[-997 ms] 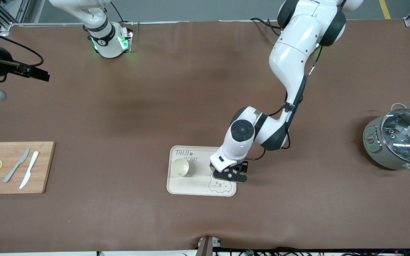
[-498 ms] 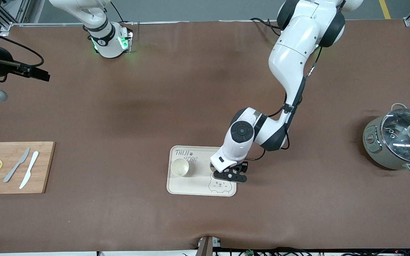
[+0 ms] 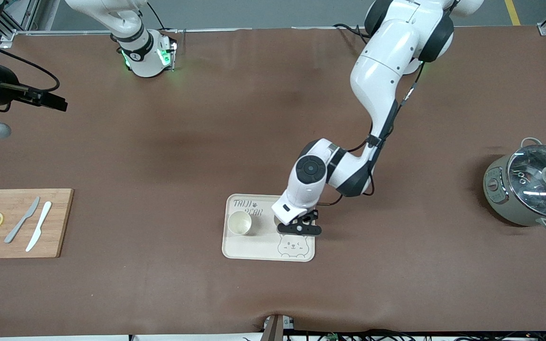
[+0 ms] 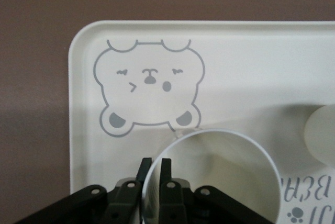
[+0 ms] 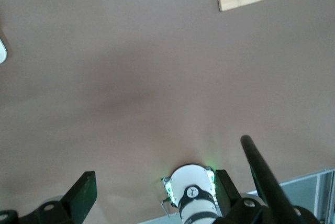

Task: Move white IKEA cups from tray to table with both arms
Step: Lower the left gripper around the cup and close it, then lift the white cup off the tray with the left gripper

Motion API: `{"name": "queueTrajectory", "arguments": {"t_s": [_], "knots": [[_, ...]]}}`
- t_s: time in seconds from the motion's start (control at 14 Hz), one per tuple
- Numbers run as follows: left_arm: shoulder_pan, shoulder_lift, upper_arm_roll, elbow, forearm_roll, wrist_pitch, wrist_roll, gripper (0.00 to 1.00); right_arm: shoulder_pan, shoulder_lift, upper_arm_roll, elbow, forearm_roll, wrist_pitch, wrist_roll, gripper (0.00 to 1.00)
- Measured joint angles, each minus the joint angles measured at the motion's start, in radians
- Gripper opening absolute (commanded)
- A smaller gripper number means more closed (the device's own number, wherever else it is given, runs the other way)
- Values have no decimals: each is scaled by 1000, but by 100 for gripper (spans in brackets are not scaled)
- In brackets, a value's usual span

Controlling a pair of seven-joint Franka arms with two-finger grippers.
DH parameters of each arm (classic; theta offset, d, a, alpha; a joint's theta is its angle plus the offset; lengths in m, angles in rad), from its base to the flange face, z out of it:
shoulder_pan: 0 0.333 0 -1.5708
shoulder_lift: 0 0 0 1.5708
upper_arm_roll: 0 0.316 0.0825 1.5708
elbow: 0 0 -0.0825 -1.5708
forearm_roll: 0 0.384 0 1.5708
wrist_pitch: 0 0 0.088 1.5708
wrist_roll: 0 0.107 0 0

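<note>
A brown table (image 3: 235, 123) fills the scene. At the left arm's end sits a grey pot (image 3: 529, 189); at the right arm's end, a wooden board (image 3: 59, 222). Between them lies a cream tray (image 3: 254, 246) holding one cup (image 3: 240, 222). The left gripper (image 3: 298, 226) is low over the tray, fingers (image 4: 166, 174) pinched on the second cup's (image 4: 220, 177) rim. The right gripper (image 5: 157, 192) waits high above the table, spread wide, empty.

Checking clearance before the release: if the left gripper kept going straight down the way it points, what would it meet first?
The tray. The left gripper points down over it, fingers pinching the rim of a cup; the cup's base would probably touch first, though its height above the tray is unclear.
</note>
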Motion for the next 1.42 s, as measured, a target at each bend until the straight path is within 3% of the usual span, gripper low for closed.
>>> {"name": "queueTrajectory", "arguments": {"t_s": [0.57, 1.21, 1.42], "knots": [[21, -4, 9, 9, 0, -6, 19, 0, 3, -10, 3, 6, -5, 209, -64, 100], [110, -146, 8, 27, 0, -291, 175, 0, -34, -8, -7, -4, 3, 292, -100, 100], [152, -224, 0, 13, -7, -400, 239, 0, 23, 0, 4, -30, 11, 357, -29, 100]]}}
